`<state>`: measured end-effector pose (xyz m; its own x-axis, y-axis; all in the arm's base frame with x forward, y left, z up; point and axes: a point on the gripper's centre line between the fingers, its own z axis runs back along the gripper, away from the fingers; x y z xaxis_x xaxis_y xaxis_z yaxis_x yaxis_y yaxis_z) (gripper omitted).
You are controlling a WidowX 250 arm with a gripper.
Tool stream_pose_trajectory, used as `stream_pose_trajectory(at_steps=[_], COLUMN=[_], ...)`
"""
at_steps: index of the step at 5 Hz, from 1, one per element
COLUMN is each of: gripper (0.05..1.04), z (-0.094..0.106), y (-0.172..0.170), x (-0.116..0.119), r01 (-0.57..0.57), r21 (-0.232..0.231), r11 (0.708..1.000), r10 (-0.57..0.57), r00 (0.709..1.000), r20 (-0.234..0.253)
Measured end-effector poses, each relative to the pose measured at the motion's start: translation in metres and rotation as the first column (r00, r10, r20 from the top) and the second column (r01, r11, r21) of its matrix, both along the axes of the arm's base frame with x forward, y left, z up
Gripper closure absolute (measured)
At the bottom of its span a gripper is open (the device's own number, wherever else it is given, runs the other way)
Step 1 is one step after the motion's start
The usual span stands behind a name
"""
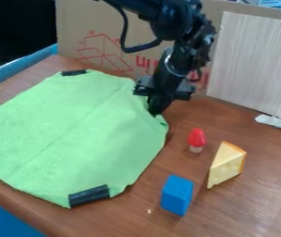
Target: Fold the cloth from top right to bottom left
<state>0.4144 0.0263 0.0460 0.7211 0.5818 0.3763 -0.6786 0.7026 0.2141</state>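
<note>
My gripper (157,110) hangs down at the upper right edge of the green cloth (69,129), shut on the cloth, whose edge is puckered around the fingertips. The rest of the cloth lies spread over the left part of the table, with a faint crease running diagonally across it. A black strip (74,72) sits at its top edge and a larger black strip (89,196) at its bottom edge.
Right of the cloth stand a small red-topped piece (196,140), a yellow cheese wedge (227,164) and a blue block (177,195) on the wooden table (254,203). Behind the arm rise a cardboard panel (100,51) and a pale board (254,60).
</note>
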Motion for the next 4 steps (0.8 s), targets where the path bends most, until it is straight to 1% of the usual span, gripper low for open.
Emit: stream_pose_trajectory(at_steps=[1, 2, 3, 4], gripper=[1.023, 1.024, 1.024, 1.024], z=[0.015, 0.048, 0.071, 0.070], y=[0.006, 0.016, 0.033, 0.055], x=[-0.006, -0.010, -0.021, -0.039], r01=[-0.015, -0.024, -0.035, -0.047], r21=[-0.049, -0.122, -0.182, -0.196], r11=[0.999, 0.992, 0.983, 0.979], r10=[0.016, 0.035, 0.059, 0.073], r00=[1.000, 0.996, 0.990, 0.989], r20=[0.017, 0.085, 0.129, 0.128])
